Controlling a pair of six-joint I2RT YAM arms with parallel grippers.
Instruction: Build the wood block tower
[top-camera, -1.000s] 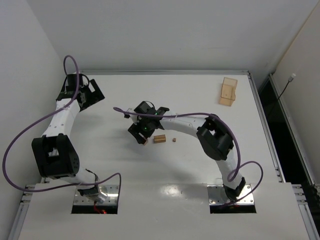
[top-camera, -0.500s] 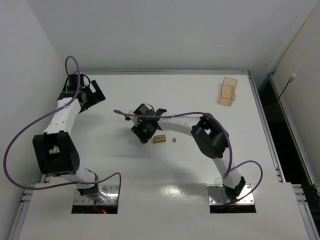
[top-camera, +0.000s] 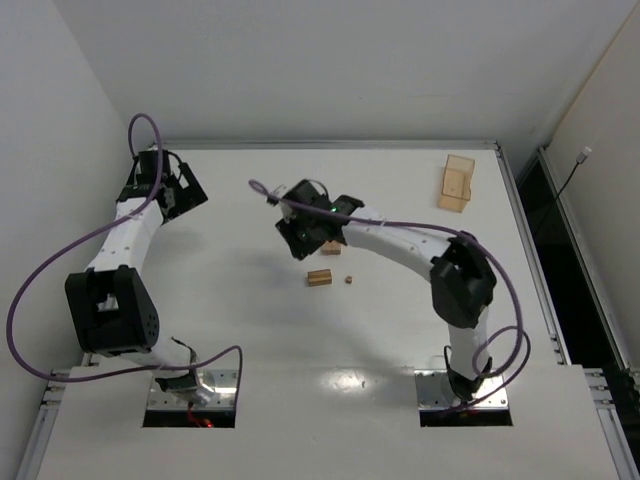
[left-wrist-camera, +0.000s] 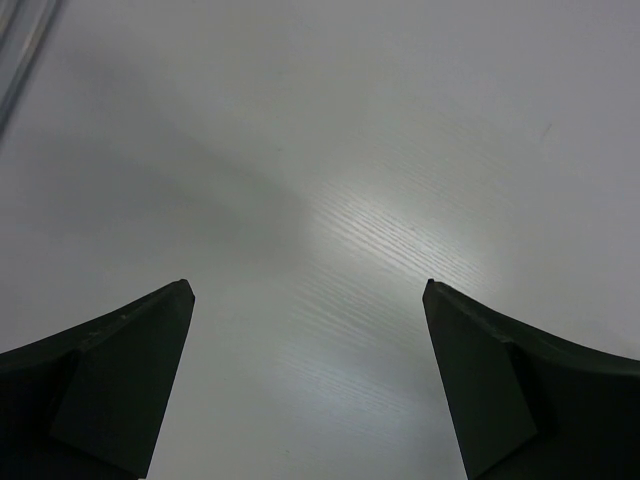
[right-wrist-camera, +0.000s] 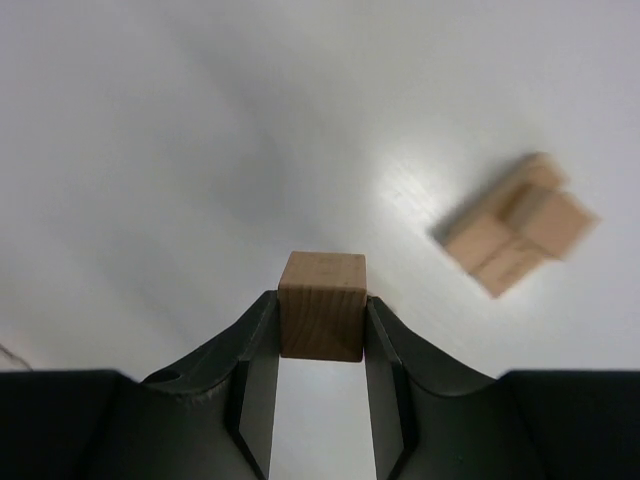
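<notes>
While the right gripper (right-wrist-camera: 322, 325) pinched a wooden cube (right-wrist-camera: 322, 305) between its fingertips, only the near part of the cube sat between the pads, and the far part stood proud of them. The cube was clear of the table (right-wrist-camera: 150, 150). The other blocks (right-wrist-camera: 515, 240) lay ahead of the fingers and to their right, resting on the table. They were blurred in the wrist view, so their count and alignment could not be read. From above, the same blocks (top-camera: 319, 277) lay just beside the tool, on the side toward the arm bases, with a small piece (top-camera: 349, 279) near them.

Probable faults from this state:

- Slip or twist. The shallow hold offered little contact, so a quick swing or a hard touchdown could have rotated the cube or dropped it.
- Offset placement. Any tilt in the held cube would have carried onto the stack and left an overhang.
- Collision. The fingers reached down both sides of the cube, so a low approach could have pushed the resting blocks apart or flicked the small piece away.
- Drag on release. Uneven opening could have pulled the cube sideways.

The left gripper (left-wrist-camera: 307, 290) had its jaws spread wide with nothing between them, well apart from the blocks, and posed no evident hazard.
</notes>
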